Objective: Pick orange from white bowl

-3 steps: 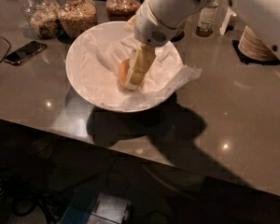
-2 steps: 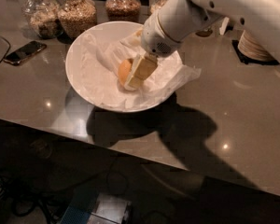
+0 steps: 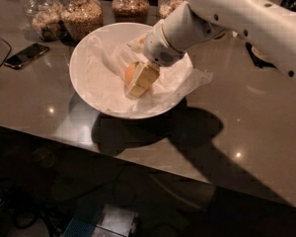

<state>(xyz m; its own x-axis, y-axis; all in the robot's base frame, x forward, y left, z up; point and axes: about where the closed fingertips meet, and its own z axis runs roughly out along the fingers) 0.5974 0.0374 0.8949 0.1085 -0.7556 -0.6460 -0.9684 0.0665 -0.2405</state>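
The orange [image 3: 130, 73] lies in the middle of the white bowl [image 3: 89, 53], on crinkled white paper [image 3: 106, 78]. My gripper [image 3: 142, 81] reaches down into the bowl from the upper right and sits right against the orange, covering its right side. Only the left part of the fruit shows. The white arm [image 3: 227, 14] runs from the top right down to the bowl.
Several glass jars of grains [image 3: 82, 15] stand behind the bowl at the table's back edge. A phone [image 3: 26, 55] lies to the left. The paper [image 3: 200, 78] hangs over the bowl's right rim. A stack of plates [image 3: 266, 58] is behind the arm on the right. The table's front edge runs below the bowl.
The arm's upper part has moved lower. The gripper stays at the orange in the bowl, and the orange has barely moved.
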